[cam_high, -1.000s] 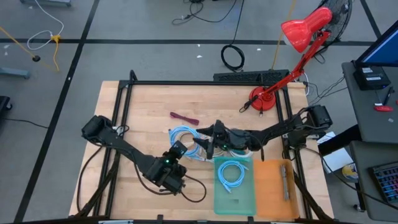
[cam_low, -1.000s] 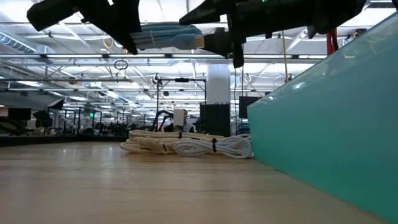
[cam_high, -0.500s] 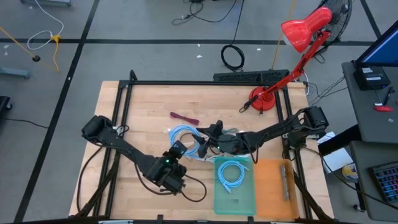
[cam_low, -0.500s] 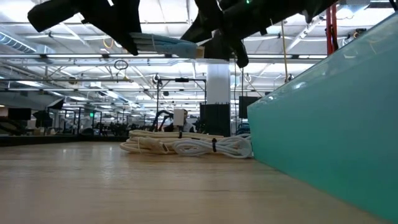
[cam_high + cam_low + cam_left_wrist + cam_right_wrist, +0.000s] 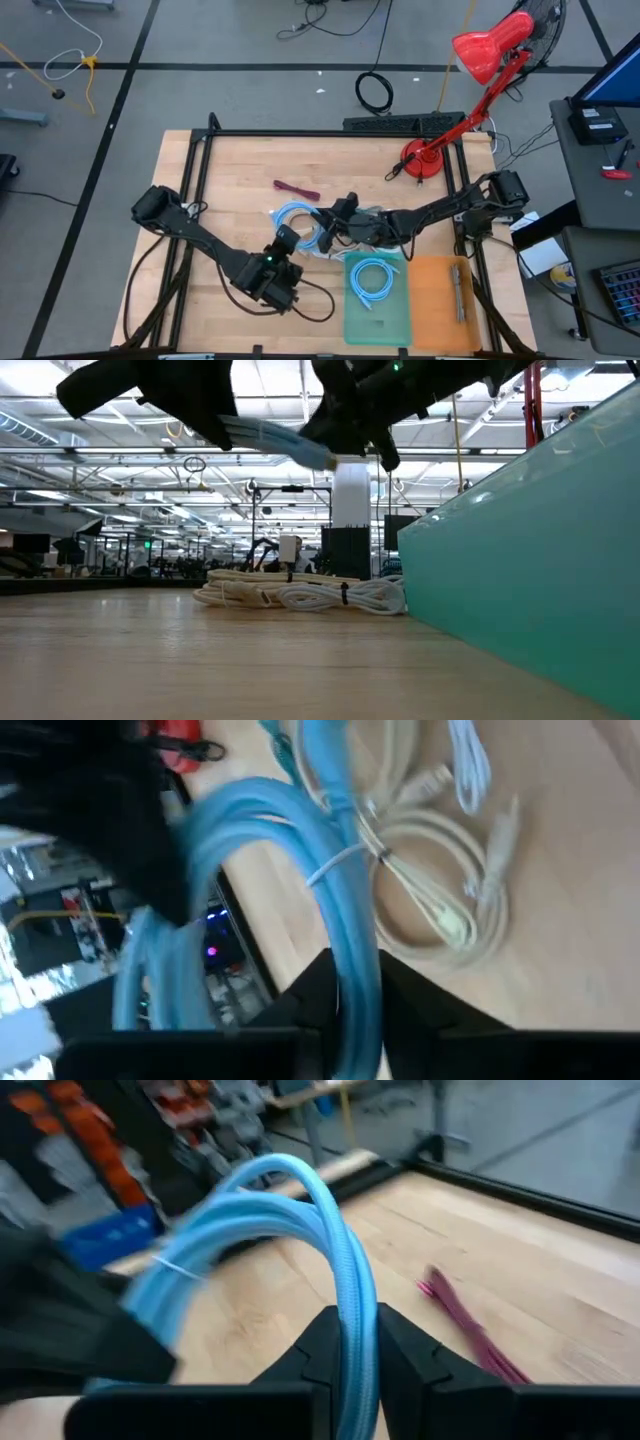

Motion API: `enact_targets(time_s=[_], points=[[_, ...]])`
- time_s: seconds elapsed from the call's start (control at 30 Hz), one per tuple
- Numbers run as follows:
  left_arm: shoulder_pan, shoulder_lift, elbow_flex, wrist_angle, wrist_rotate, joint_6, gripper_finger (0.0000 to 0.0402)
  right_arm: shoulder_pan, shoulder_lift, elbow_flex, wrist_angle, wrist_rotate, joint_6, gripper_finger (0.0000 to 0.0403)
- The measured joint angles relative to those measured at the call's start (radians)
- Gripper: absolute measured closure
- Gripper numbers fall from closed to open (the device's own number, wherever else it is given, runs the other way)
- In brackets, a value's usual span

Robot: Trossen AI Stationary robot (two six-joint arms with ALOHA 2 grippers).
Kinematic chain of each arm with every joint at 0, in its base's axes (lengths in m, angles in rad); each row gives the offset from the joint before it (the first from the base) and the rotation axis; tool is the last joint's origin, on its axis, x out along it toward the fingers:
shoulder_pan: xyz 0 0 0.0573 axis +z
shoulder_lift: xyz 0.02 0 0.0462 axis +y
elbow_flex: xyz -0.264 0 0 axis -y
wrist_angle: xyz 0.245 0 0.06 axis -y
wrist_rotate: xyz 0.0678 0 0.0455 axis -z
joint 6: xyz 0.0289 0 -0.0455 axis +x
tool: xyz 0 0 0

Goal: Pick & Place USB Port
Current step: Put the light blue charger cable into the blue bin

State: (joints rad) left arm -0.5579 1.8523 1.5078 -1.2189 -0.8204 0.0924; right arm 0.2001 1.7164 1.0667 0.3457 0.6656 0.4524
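Observation:
A blue coiled cable (image 5: 295,216) hangs in the air over the middle of the table, held between my two grippers. My left gripper (image 5: 289,238) comes at it from the near left and my right gripper (image 5: 328,222) from the right; each is shut on the coil. In the low view the bundle (image 5: 276,436) slants high above the tabletop. A second blue coil (image 5: 372,279) lies in a teal tray (image 5: 355,318). No USB port shows apart from the cables. My left gripper pinches several strands of the blue coil (image 5: 352,982) between its two fingers (image 5: 300,1005), slanting down from the table's near left. The coil is lifted clear of the table. My right gripper pinches the coil's bundled strands (image 5: 357,1320) between its two fingers (image 5: 322,1348), reaching nearly level from the table's right. The loop arches past the fingers, clear of the wood.
White cable coils (image 5: 378,226) lie on the wood under the right arm and show in the low view (image 5: 300,596). A magenta cable (image 5: 296,189) lies farther back. An orange tray (image 5: 440,300) stands beside the teal one, a red lamp (image 5: 432,158) at the far right.
My right gripper has shifted a little toward the table's left, tipped, and taken hold of the blue coil that my left gripper holds. In the low view the bundle has gone from level to slanting, its end by the right gripper now lower.

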Motion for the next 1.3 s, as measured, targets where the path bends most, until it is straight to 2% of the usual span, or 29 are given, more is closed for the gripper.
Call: enact_targets(time_s=[0.17, 0.33, 0.43, 0.53, 0.73, 0.9, 1.0, 1.1, 1.3], points=[[-0.016, -0.002, 0.001, -0.102, 0.032, -0.190, 0.0258, 0.001, -0.003, 0.068, -0.235, 0.024, 0.051, 0.0372], [-0.040, -0.002, 0.001, -0.289, 0.024, -0.448, 0.0225, 0.032, -0.045, 0.166, -0.420, 0.013, 0.122, 0.0372], [-0.067, -0.002, -0.003, -0.355, 0.006, -0.586, 0.0224, 0.061, -0.070, 0.221, -0.568, -0.019, 0.161, 0.0372], [-0.106, -0.022, -0.049, -0.334, 0.004, -0.609, 0.0229, 0.109, -0.124, 0.270, -0.717, -0.038, 0.273, 0.0372], [-0.147, -0.088, -0.213, -0.345, -0.060, -0.778, 0.0256, 0.281, -0.193, 0.290, -0.924, -0.002, 0.654, 0.0372], [-0.158, -0.200, -0.382, -0.323, -0.159, -1.050, 0.0275, 0.426, -0.185, 0.290, -1.005, 0.071, 0.957, 0.0372], [-0.162, -0.271, -0.456, -0.288, -0.212, -1.174, 0.0282, 0.490, -0.147, 0.290, -1.049, 0.064, 1.127, 0.0372], [-0.170, -0.333, -0.499, -0.219, -0.242, -1.170, 0.0284, 0.541, -0.107, 0.290, -1.073, 0.037, 1.296, 0.0372], [-0.180, -0.394, -0.533, -0.071, -0.285, -1.008, 0.0284, 0.621, -0.024, 0.297, -1.140, -0.024, 1.588, 0.0372]])
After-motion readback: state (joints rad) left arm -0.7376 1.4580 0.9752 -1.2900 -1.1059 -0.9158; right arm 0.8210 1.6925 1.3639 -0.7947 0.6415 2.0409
